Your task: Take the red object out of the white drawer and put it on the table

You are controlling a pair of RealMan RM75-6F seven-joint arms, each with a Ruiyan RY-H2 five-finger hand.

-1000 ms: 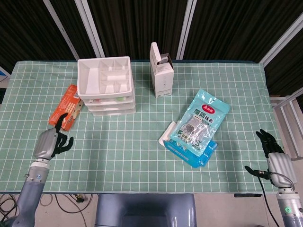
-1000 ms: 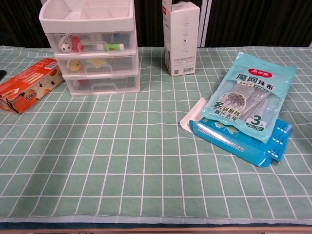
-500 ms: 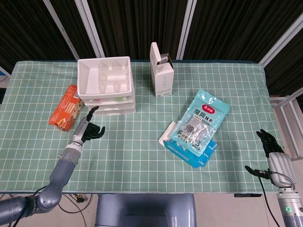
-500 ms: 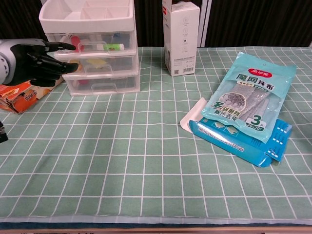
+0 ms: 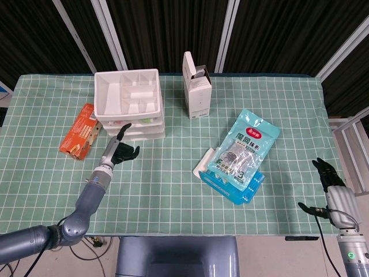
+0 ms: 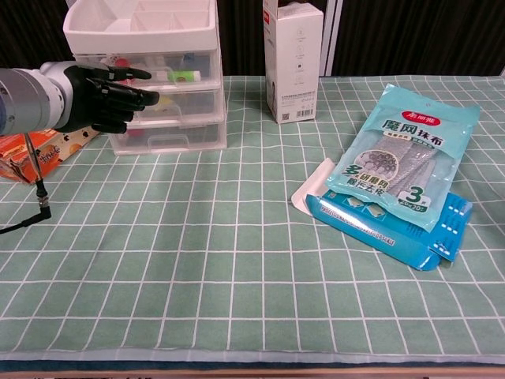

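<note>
The white plastic drawer unit (image 5: 129, 104), a stack of see-through drawers with a divided open tray on top, stands on the green checked tablecloth (image 5: 161, 184) and serves as the landmark here. All its drawers appear closed. Through the clear front of the top drawer the chest view shows small items, among them a green-tipped marker (image 6: 181, 76) and a bit of something red (image 6: 118, 61) partly hidden behind the fingers; I cannot tell for certain that this is the red object of the task.

The left hand (image 6: 106, 96), black-fingered on a silver forearm, hangs just in front of the drawer unit at the height of the upper two drawers. Its fingers are spread apart and stretched toward the drawer fronts, holding nothing (whether a fingertip touches the plastic cannot be told). In the head view the same left hand (image 5: 119, 151) sits just in front of the unit's lower left corner.

Left of the drawer unit lies an orange snack box (image 5: 80, 131). Right of the unit stands a tall white carton (image 5: 196, 85), upright. Further right and nearer the front lies a teal printed pouch (image 5: 246, 144) atop a flat blue box (image 6: 387, 227).

The right hand (image 5: 330, 175) rests well apart from the drawer unit, past the table's right front corner, fingers loosely apart and empty.
</note>
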